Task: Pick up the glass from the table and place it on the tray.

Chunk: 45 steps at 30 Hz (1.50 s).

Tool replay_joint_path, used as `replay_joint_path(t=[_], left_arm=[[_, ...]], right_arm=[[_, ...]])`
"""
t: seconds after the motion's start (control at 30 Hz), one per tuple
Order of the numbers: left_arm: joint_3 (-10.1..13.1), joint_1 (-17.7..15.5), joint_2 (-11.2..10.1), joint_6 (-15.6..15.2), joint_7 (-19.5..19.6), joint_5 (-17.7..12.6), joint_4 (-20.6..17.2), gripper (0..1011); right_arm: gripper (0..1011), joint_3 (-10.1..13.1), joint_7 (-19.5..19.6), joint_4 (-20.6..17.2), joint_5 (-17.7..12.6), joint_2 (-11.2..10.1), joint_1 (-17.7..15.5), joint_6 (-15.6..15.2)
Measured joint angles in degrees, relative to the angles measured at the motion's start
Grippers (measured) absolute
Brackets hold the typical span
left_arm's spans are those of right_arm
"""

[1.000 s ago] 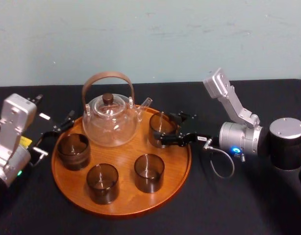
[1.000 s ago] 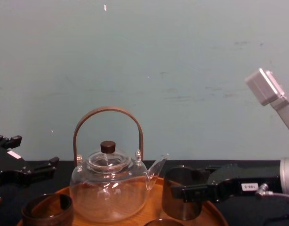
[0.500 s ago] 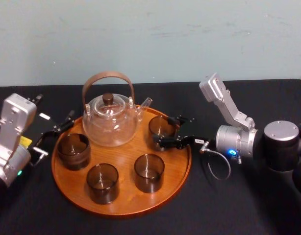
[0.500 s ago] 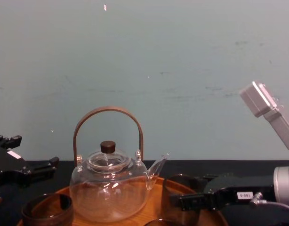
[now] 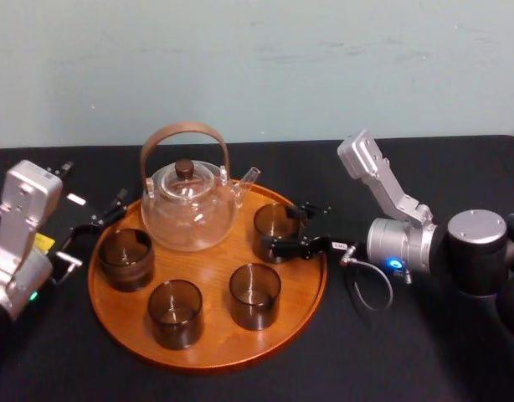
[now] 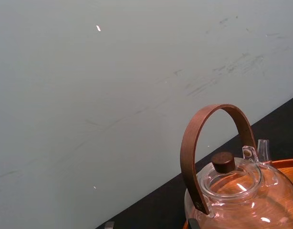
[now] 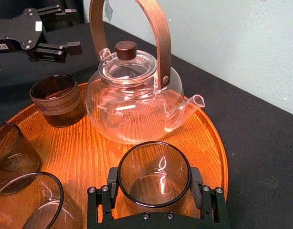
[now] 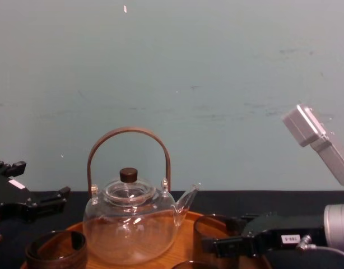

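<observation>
Small white label [image 8: 289, 239] on right pincer [image 5: 284, 228], print illegible

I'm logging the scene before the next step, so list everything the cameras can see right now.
teapot: one, clear glass with a brown arched handle and dark lid knob, at the back of the tray.
glasses: four, smoky brown, all on the tray. Three stand free at its left, front left and front middle.
rightmost glass: stands at the tray's right side, between gripper fingers.
tray: one, round, orange-brown wood, middle of the table.
table: one, black cloth.
wall: pale blue-green, behind the table.
left gripper: black, open, beside the tray's left edge, idle.
right gripper: black, closed on the rightmost glass.
</observation>
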State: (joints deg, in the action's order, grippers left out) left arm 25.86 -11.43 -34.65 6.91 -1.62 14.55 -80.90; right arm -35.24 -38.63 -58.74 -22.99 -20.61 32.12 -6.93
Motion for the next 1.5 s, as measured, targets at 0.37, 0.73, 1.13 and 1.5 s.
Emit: replay_joint_path(t=[0.37, 0.73, 1.13, 1.5], left_arm=[[0.0, 0.0, 0.0, 0.0, 0.0, 0.0, 0.0, 1002], [0.0, 0.0, 0.0, 0.0, 0.0, 0.0, 0.0, 1001], [0.0, -0.01, 0.0, 0.0, 0.0, 0.0, 0.0, 1001], [0.0, 0.0, 0.0, 0.0, -0.01, 0.0, 0.0, 1001]], right_arm=[[907, 0.01, 0.14, -0.09, 0.2, -0.04, -0.11, 0.06], [1002, 0.02, 0.13, -0.13, 0.1, -0.07, -0.11, -0.03], [1002, 0.02, 0.13, -0.14, 0.03, -0.07, -0.11, -0.09], [1002, 1.31, -0.56, -4.46, -1.41, -2.67, -2.65, -1.14]])
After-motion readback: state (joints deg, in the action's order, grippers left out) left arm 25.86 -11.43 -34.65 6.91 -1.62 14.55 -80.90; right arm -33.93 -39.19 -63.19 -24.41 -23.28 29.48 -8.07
